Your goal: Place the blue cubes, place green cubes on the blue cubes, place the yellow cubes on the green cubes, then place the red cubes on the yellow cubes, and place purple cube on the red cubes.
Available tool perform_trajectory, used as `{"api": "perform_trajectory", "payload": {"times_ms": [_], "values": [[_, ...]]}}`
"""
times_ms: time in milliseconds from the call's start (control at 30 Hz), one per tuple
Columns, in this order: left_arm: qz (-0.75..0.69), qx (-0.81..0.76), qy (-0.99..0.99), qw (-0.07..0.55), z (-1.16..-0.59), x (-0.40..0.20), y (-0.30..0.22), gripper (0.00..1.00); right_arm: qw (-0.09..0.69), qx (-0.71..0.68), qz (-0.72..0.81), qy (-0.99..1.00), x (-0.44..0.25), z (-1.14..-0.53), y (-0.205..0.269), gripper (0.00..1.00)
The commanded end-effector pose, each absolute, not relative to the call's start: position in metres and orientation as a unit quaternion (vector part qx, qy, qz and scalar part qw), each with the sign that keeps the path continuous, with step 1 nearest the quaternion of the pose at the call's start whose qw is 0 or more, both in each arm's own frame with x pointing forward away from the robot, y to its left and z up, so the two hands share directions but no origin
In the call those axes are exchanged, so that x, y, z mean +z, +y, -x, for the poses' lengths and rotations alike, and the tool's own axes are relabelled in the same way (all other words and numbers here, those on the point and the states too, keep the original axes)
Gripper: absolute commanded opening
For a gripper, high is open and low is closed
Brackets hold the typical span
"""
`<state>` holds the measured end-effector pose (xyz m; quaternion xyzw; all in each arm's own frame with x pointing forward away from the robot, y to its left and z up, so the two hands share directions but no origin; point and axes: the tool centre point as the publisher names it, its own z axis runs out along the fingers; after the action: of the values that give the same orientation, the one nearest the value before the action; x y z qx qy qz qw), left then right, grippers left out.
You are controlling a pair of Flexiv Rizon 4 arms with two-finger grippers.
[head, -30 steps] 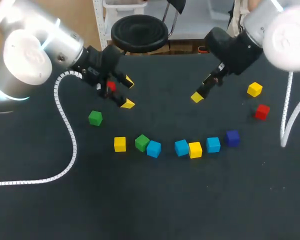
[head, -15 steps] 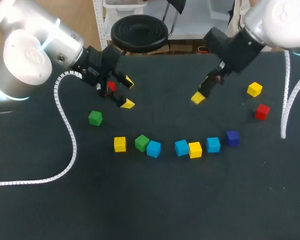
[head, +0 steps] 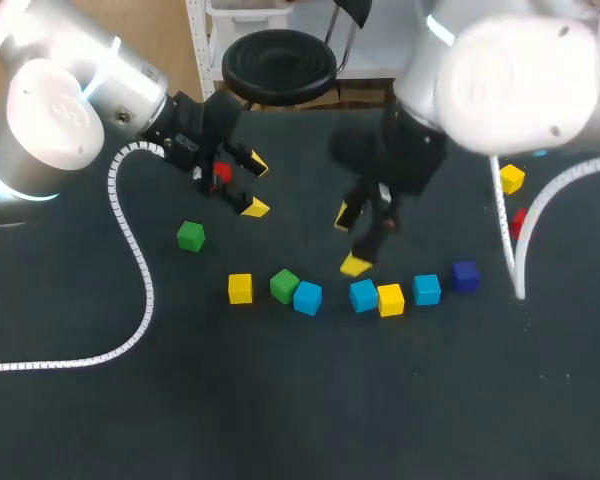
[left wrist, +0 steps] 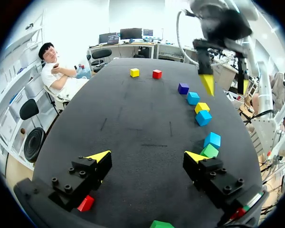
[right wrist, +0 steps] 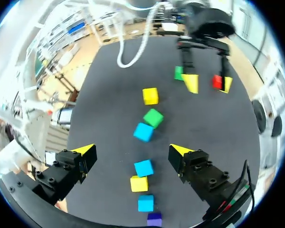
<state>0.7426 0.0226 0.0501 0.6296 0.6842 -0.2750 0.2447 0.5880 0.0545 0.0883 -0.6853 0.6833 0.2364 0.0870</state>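
Nearest me, about the middle of the worktop [head: 300, 400], cubes lie in a loose row from left to right. There is a yellow cube [head: 240, 288], then a green cube [head: 284, 285] touching the left blue cube [head: 307, 297]. After a gap comes the middle blue cube [head: 363, 295] with a second yellow cube [head: 390, 299] touching its right side, then the right blue cube [head: 426, 289] and the purple cube [head: 465, 276]. All three blues are the same light sky colour, small, crisp-edged and plain-faced, and the left one sits turned a little out of line. My right pincer [head: 351, 240] hangs just beyond the middle blue, fingers spread wide and holding nothing, so I judge that cube to be my pick. To do it well I should come down centred on it, one finger on its near face and one on its far face, since those look free. That also keeps me off the yellow neighbour so it isn't dragged along. Farther off on the left a lone green cube [head: 190, 236] lies apart. Beyond it my left pincer [head: 256, 187] hangs open and empty, with a red cube [head: 221, 172] on the worktop under it by one finger, not gripped. Toward the far right corner sit another yellow cube [head: 511, 179] and another red cube [head: 521, 222], partly hidden by my cable.
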Motion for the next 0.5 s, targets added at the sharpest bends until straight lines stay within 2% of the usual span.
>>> {"api": "perform_trajectory", "payload": {"times_ms": [33,300,500], "values": [[-0.630,-0.276,0.683,0.244,-0.744,0.050,0.023,1.00,0.099,0.249,0.702,0.660,0.069,-0.582,0.050,1.00],[-0.630,-0.276,0.683,0.244,-0.744,0.050,0.023,1.00,0.109,0.258,0.716,0.640,0.052,-0.573,0.040,1.00],[-0.630,-0.276,0.683,0.244,-0.744,0.050,0.023,1.00,0.062,0.229,0.716,0.656,0.051,-0.570,0.035,1.00]]}}
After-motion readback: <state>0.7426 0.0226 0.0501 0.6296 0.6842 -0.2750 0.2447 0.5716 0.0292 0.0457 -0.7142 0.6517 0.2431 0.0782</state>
